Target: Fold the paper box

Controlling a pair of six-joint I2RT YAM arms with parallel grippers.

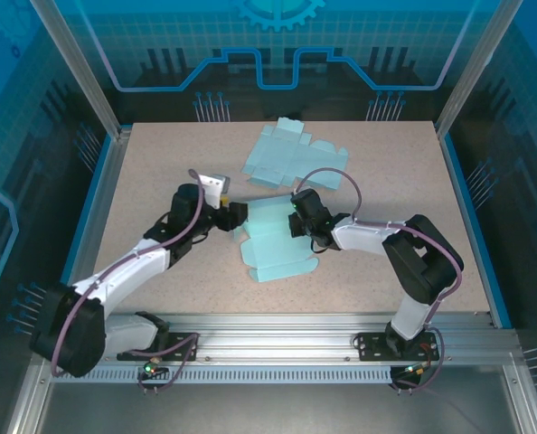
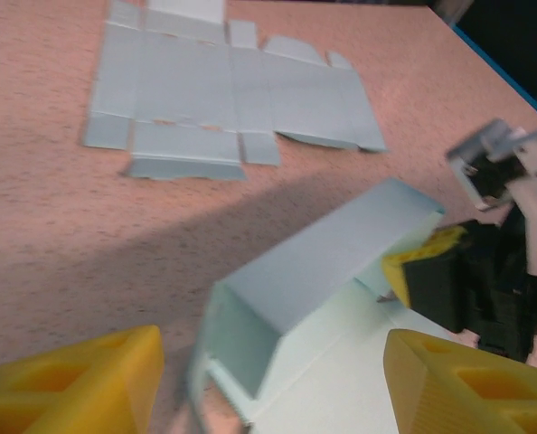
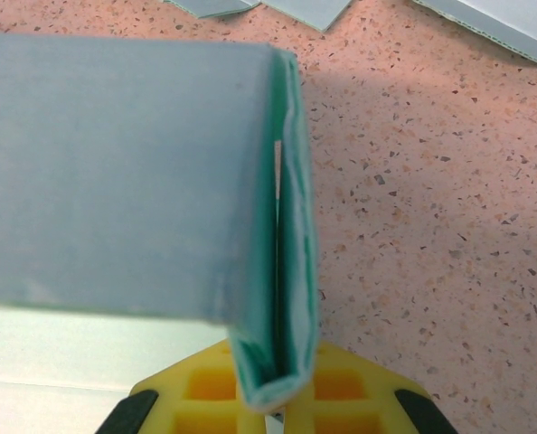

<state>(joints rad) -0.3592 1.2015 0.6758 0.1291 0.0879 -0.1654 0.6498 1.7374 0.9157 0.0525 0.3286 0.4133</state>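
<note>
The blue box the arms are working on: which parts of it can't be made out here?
- Top view: the right wall of the half-folded box is hidden under the right gripper and its arm.
- Left wrist view: the box's near corner is blurred and cut off by the bottom edge.
- Right wrist view: the raised wall blocks the rest of the box behind it, and the bottom edge cuts off the pinching fingers.

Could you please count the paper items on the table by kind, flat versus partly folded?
flat blank: 1
part-folded box: 1
Total: 2
</note>
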